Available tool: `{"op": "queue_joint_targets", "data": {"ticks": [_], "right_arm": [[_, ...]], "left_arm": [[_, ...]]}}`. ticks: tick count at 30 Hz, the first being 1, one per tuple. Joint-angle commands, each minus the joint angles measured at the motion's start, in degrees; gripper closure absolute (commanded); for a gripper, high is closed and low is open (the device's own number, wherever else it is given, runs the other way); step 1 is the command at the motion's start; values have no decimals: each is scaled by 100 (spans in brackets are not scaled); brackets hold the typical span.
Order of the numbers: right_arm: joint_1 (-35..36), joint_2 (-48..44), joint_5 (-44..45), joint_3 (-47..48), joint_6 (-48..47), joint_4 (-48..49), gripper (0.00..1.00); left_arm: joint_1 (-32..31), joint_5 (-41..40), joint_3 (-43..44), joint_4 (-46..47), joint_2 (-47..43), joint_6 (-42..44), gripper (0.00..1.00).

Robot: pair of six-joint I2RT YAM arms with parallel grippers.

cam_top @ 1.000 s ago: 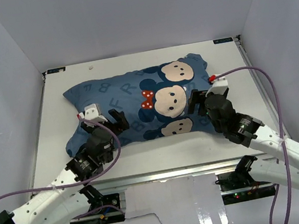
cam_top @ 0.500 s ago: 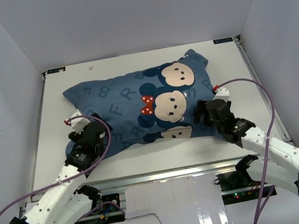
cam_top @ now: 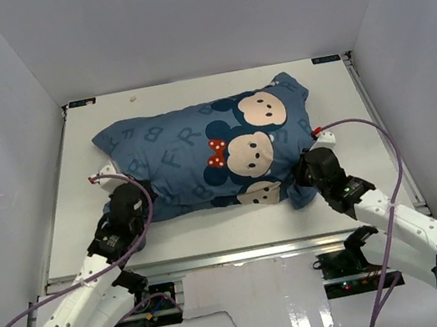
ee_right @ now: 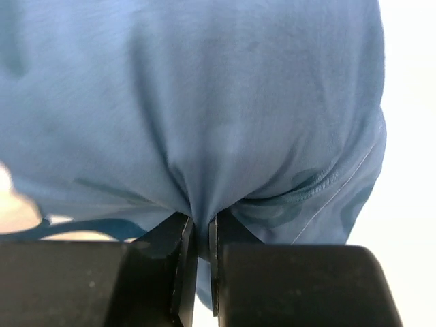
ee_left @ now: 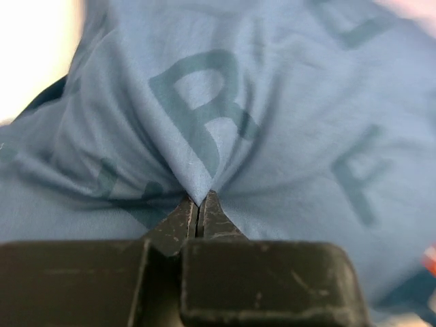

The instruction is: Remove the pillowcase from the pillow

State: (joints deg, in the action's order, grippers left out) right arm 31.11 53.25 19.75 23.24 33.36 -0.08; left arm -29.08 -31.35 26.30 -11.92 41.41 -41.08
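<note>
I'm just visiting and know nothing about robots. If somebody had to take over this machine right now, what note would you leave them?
Left tool: shut on a pinch of the pillowcase, at its near left edge.
Right tool: shut on the pillowcase at its near right corner.
Things: the pillowcase lies plump across the table. The pillow is hidden inside it, and no white shows.
Done: both tools have a grip on the fabric.
Left: pull the pillowcase off the pillow. Where its opening lies cannot be told from here.
</note>
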Motion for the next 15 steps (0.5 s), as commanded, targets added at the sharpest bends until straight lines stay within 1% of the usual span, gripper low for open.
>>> {"op": "queue_joint_targets", "data": {"ticks": [1, 2, 3, 4, 5, 6, 7, 8, 10, 11, 13, 15], "right_arm": [[9, -586, 20, 739, -207, -315, 92], [0, -962, 38, 926, -399, -639, 92], [0, -1149, 55, 1119, -471, -808, 92], [0, -1473, 90, 1538, -515, -992, 92], [0, -1632, 108, 1760, -628, -1151, 92], [0, -1756, 91, 1989, -690, -1414, 92], [0, -1983, 73, 2409, -734, -1494, 92], [0, -2081, 56, 2622, -778, -1547, 92], [9, -2257, 29, 3017, -823, -1740, 92], [0, -2284, 12, 3367, -814, -1820, 92], [0, -2328, -111, 3642, -779, -2074, 92], [9, -2390, -173, 3801, -648, -2285, 92]], "left_arm": [[-27, 1366, 1179, -56, -475, 109, 100], [-19, 1647, 1462, -169, -589, 187, 100], [-19, 2059, 1787, -318, -607, 188, 100], [-27, 2246, 2104, -450, -599, 179, 100], [-36, 2352, 2707, -712, -581, 205, 100], [-28, 2449, 3000, -837, -581, 214, 100], [-27, 2493, 3256, -916, -573, 214, 100], [-27, 2494, 3772, -1004, -564, 301, 100], [-27, 2599, 4249, -1285, -546, 346, 100], [-27, 2686, 4530, -1356, -581, 346, 100], [-27, 2827, 4629, -1435, -783, 163, 100], [-27, 2950, 4481, -1436, -1010, -135, 100]]}}
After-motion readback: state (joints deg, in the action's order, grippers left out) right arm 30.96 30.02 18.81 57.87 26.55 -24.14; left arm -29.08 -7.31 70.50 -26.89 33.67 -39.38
